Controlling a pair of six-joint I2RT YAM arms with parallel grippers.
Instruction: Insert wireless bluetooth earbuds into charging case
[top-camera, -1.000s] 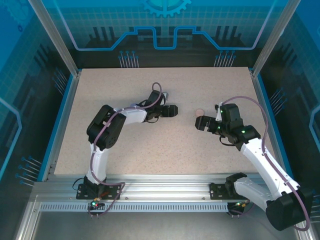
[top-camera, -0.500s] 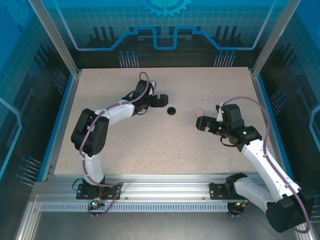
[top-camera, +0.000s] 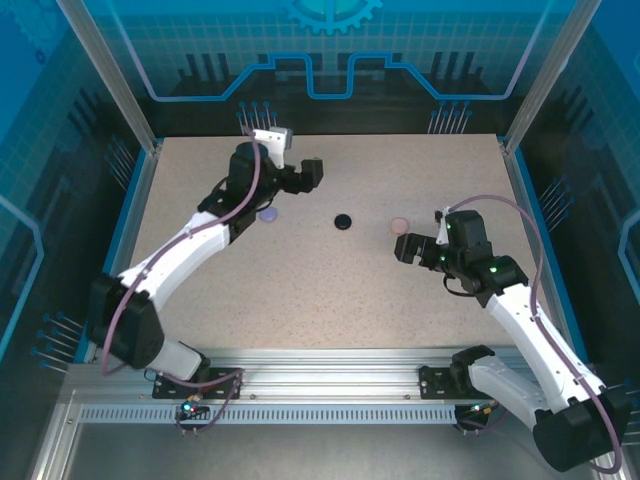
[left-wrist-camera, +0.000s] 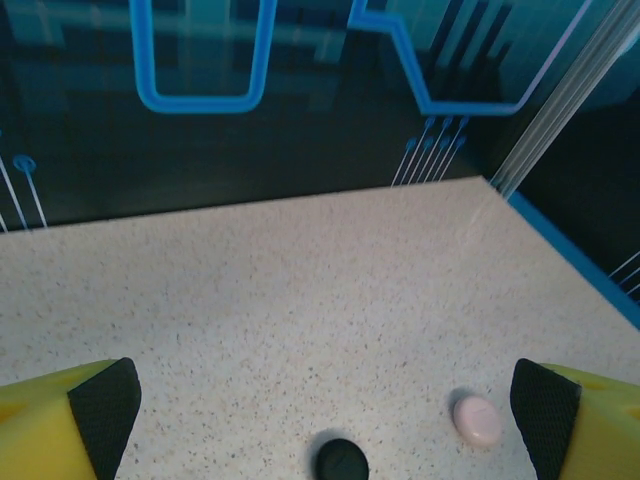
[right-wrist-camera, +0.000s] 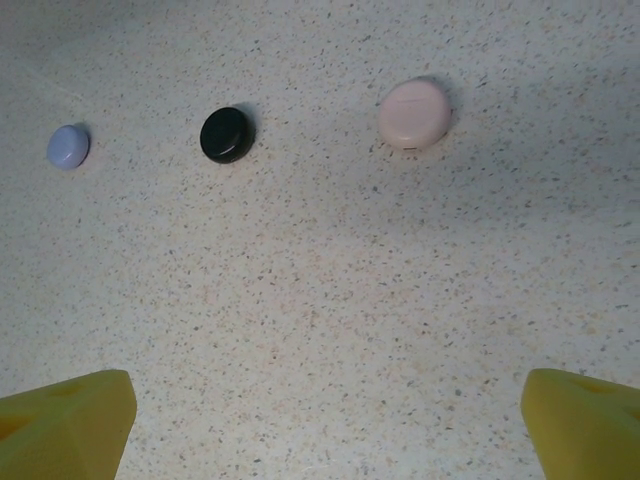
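Lying just beyond the wide-open right gripper (top-camera: 405, 247), pink case (top-camera: 399, 224).

Lilac case (top-camera: 268, 213), black case (top-camera: 343, 220), pink case (top-camera: 400, 225) well apart; open tabletop (top-camera: 330, 290) between.

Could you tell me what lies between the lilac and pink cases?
The black case lies between the lilac case and pink case, seen in the right wrist view.

Speckled matt table (top-camera: 330, 290), smooth black case (right-wrist-camera: 227, 134)
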